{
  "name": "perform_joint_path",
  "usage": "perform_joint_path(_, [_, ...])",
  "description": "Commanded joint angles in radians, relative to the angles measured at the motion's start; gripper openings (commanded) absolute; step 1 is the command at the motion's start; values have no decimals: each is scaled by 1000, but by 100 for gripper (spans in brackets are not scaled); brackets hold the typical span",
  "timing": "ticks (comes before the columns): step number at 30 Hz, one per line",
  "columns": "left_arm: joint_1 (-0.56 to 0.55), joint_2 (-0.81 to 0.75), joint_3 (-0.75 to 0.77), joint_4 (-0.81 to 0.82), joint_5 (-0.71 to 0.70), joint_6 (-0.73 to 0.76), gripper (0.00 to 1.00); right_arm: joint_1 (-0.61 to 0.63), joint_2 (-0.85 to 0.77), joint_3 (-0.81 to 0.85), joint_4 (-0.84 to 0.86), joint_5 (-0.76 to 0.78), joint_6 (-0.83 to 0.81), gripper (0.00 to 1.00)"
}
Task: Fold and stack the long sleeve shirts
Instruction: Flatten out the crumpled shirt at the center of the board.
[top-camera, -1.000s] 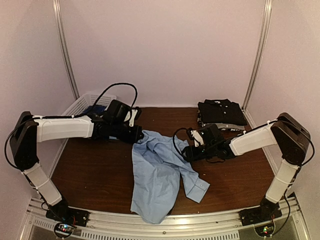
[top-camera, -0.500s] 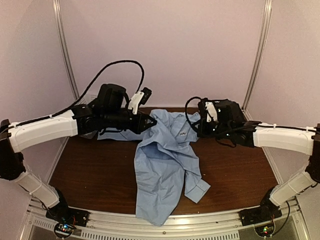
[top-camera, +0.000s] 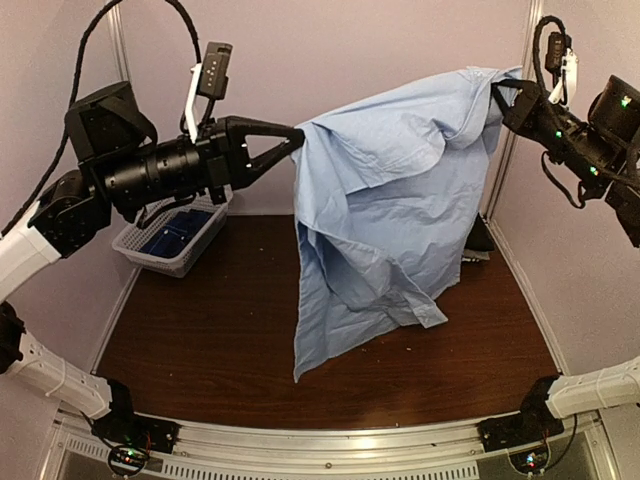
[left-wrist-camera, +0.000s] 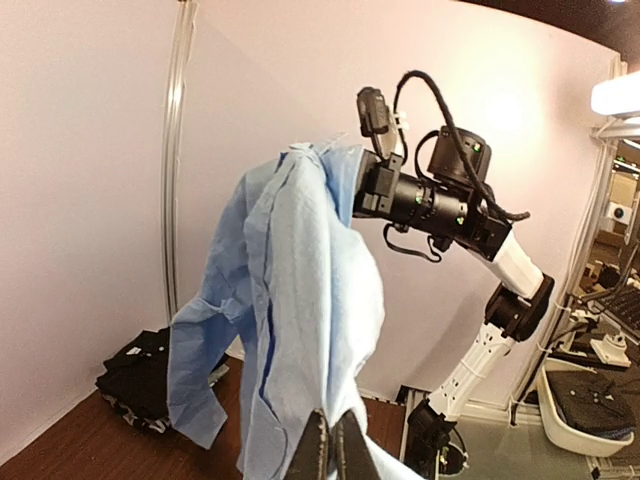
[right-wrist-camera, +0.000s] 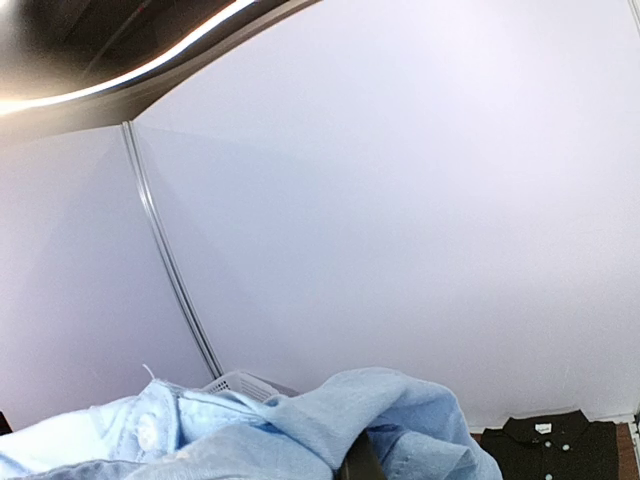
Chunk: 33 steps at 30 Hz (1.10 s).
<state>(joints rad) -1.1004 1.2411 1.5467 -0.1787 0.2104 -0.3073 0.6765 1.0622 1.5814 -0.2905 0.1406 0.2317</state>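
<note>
The light blue shirt went from crumpled on the table to hanging spread out high above it. My left gripper and right gripper rose from just over the table to well above it. Right jaws were apart, now pinched on the shirt's top edge.

Brown table, white mesh basket far left, folded black shirts far right

Overhead and wrist views, common shirt
</note>
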Motion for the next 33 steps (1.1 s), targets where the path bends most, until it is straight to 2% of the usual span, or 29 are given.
perform_joint_path(1, [18, -35, 47, -25, -229, -73, 0, -9, 135, 173, -156, 12, -35, 0])
perform_joint_path(3, [88, -15, 90, -125, -317, -137, 0, -9, 220, 232, -180, 9, -36, 0])
perform_joint_path(4, [163, -2, 101, -179, -301, -188, 0, -10, 269, 256, -185, -3, -38, 0])
perform_joint_path(7, [434, 55, 13, -239, -49, -329, 0, -29, 427, 294, -183, -38, -40, 0])
perform_joint_path(13, [674, 278, -285, -121, 118, -348, 0, -143, 774, 247, -99, -232, 47, 1])
perform_joint_path(16, [735, 426, -311, -105, 108, -322, 0, -155, 957, 277, -104, -245, 58, 27])
perform_joint_path(17, [737, 461, -302, -115, 86, -309, 4, -156, 994, 291, -116, -251, 61, 41])
perform_joint_path(18, [737, 484, -298, -122, 67, -301, 19, -156, 1015, 294, -129, -258, 63, 50])
perform_joint_path(19, [737, 492, -299, -123, 47, -297, 45, -156, 1018, 284, -131, -262, 63, 58])
perform_joint_path(21, [737, 477, -310, -129, 2, -287, 73, -154, 988, 224, -101, -261, 60, 72])
perform_joint_path(22, [737, 464, -315, -134, -23, -281, 81, -154, 962, 184, -85, -254, 60, 76])
perform_joint_path(25, [733, 417, -321, -162, -66, -261, 96, -153, 883, 71, -48, -235, 57, 82])
perform_joint_path(26, [729, 399, -326, -173, -86, -255, 97, -153, 861, 38, -40, -232, 58, 83])
perform_joint_path(29, [703, 341, -342, -212, -144, -242, 98, -148, 793, -74, -13, -239, 64, 84])
perform_joint_path(33, [627, 292, -377, -217, -135, -249, 95, -117, 741, -179, 18, -246, 72, 81])
